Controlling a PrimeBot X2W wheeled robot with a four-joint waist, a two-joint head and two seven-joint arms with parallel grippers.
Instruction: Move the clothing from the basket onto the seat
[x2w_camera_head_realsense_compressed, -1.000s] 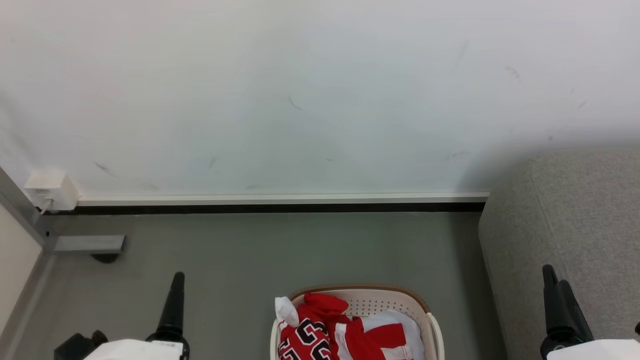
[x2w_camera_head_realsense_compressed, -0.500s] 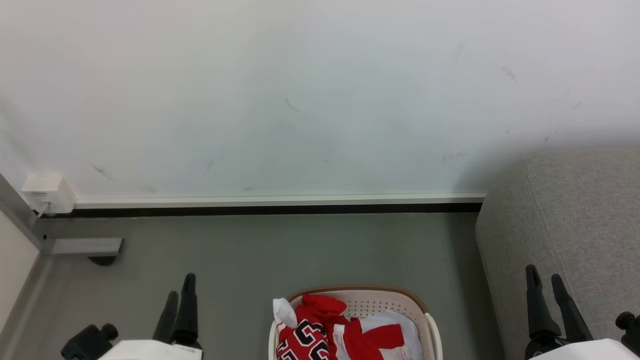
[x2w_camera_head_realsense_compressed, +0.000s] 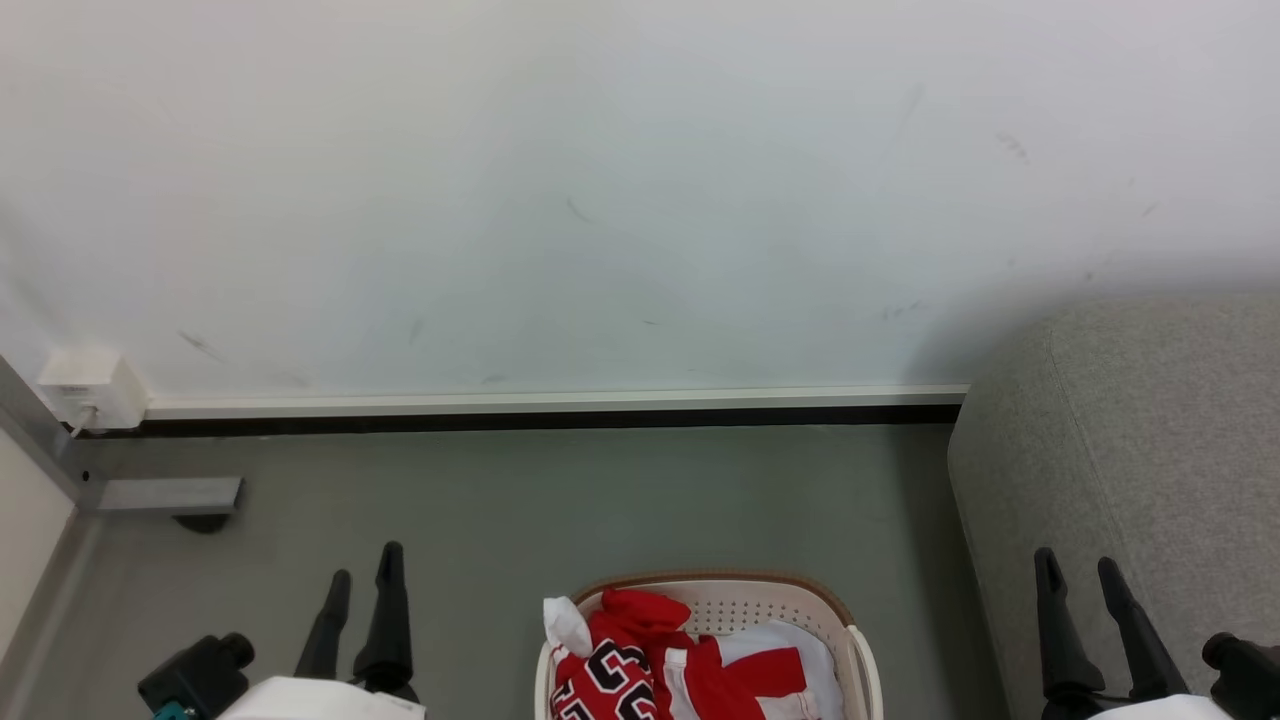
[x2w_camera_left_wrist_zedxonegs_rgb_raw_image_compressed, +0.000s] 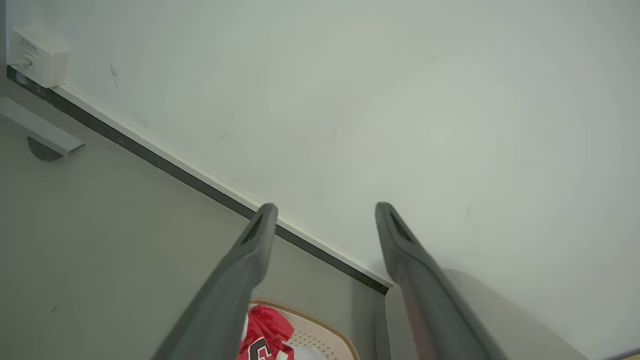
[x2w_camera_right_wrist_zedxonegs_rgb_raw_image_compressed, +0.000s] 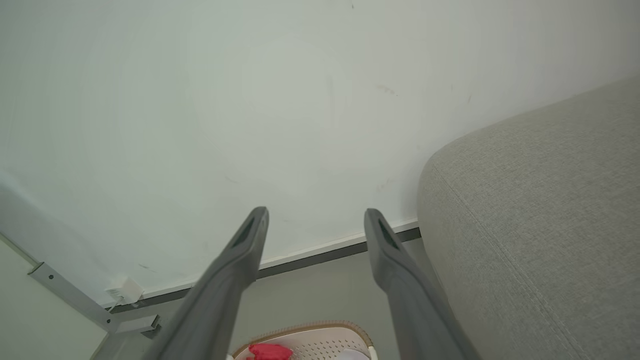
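One basket (x2w_camera_head_realsense_compressed: 862, 648) holding clothing (x2w_camera_head_realsense_compressed: 700, 672); one seat (x2w_camera_head_realsense_compressed: 1150, 450); left end effector (x2w_camera_head_realsense_compressed: 367, 562) and right end effector (x2w_camera_head_realsense_compressed: 1076, 558) both hanging released. Head view showing jersey lettering (x2w_camera_head_realsense_compressed: 612, 676).

Red-white clothing (x2w_camera_head_realsense_compressed: 690, 675), cream basket (x2w_camera_head_realsense_compressed: 760, 605), grey seat (x2w_camera_head_realsense_compressed: 1150, 450).
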